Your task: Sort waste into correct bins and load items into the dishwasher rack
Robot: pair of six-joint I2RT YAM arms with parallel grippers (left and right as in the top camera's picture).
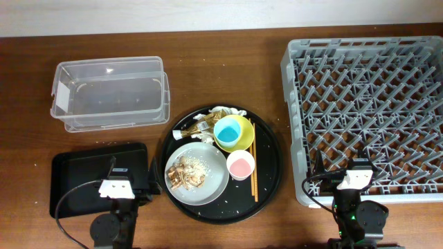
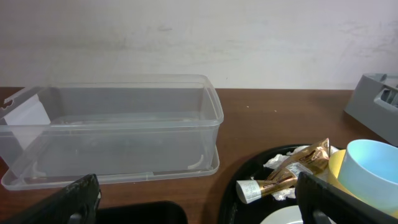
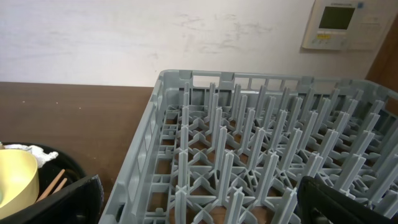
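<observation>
Hovering above flat tray (image 1: 76, 181) right edge: left gripper (image 2: 199, 208), fingers spread | right gripper (image 3: 199, 205) at rack (image 1: 367, 48) front rim, fingers spread | tub (image 1: 111, 93) apart, bare table around it | round tray (image 1: 274, 166) between arms holds wrapper (image 1: 194, 130), napkins (image 1: 225, 111), scraps (image 1: 185, 171) on plate (image 1: 211, 185), blue cup (image 1: 227, 129) in bowl (image 1: 243, 135), pink cup (image 1: 241, 164), chopsticks (image 1: 254, 166)

Soft, even indoor light fills all 3 views, shadows faint. Ahead of the left gripper (image 2: 199, 208), the clear tub (image 2: 124, 124) carries mild glare (the gripper's fingers (image 2: 78, 200) look dark and blurred).
</observation>
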